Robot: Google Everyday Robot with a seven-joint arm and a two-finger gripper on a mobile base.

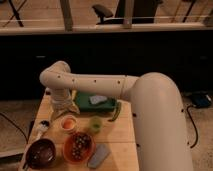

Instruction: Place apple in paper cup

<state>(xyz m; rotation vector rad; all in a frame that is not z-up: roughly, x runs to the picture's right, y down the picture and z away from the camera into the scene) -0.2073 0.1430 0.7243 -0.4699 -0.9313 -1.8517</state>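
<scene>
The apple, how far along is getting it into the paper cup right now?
Done, it seems: the apple shows as an orange-red round inside the paper cup on the table. In hand: nothing visibly; the gripper hangs just above the cup. Left: pulling the arm clear. The green cup and orange bowl sit apart, untouched.
</scene>
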